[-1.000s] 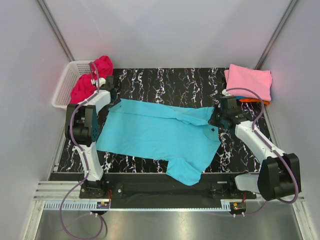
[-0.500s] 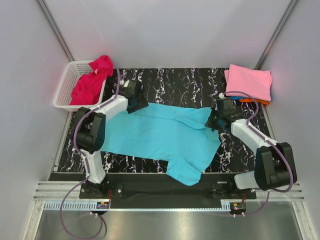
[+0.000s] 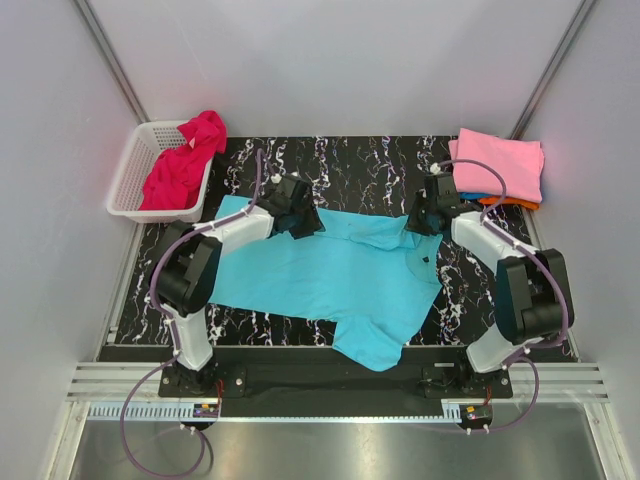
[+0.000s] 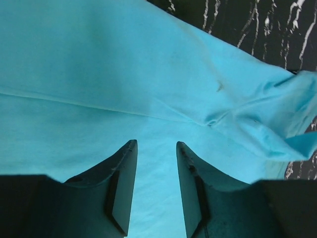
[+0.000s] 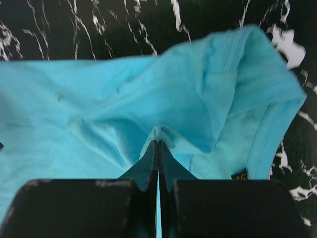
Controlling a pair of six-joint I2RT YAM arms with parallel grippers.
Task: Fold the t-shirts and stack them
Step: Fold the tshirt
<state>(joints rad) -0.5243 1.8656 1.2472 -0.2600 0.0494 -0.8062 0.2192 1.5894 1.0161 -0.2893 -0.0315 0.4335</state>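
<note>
T-shirt [image 3: 330,275] lies lengthwise left-right, collar [image 3: 385,235] rightward; right fingers [image 5: 148,163] clamp it, left fingers [image 4: 124,168] apart.

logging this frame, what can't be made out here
- Top view: the pile under the pink t-shirt, which covers it; little beyond an orange edge shows.
- Top view: magenta t-shirt, bunched in the basket; shape unreadable.
- Left wrist view: whether the left gripper touches the turquoise t-shirt; angle hides contact.

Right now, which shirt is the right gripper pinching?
The turquoise shirt spread on the table: the right gripper is shut on a fold of it. The magenta shirt lies in the basket, the pink shirt folded at the far-right corner.
</note>
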